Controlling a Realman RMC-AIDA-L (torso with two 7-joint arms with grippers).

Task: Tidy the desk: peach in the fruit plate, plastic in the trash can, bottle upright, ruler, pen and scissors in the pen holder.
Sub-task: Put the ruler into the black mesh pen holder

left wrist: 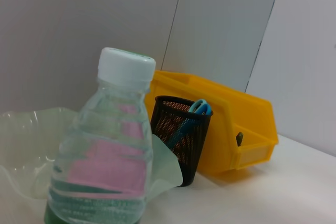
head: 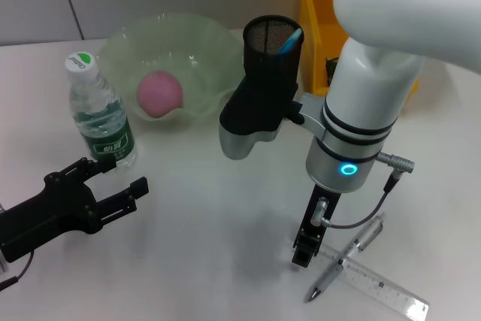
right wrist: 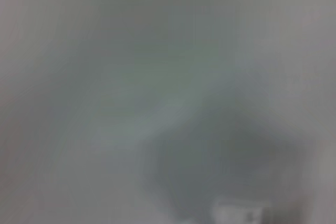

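The water bottle [head: 100, 110] stands upright on the white table; it fills the near part of the left wrist view [left wrist: 113, 156]. My left gripper [head: 114, 180] is open and empty just in front of it. The pink peach [head: 159, 94] lies in the green translucent fruit plate [head: 203, 39]. The black mesh pen holder [head: 272, 43] holds blue-handled scissors [head: 291, 37]. The silver pen [head: 347, 255] lies across the clear ruler [head: 379, 285] at the front right. My right gripper [head: 304, 249] points down at the table just left of the pen. The right wrist view is a grey blur.
A yellow bin [head: 322, 20] stands behind the pen holder, also in the left wrist view [left wrist: 236, 124]. My right arm's big white body [head: 361, 110] hangs over the middle right of the table. No plastic wrapper shows.
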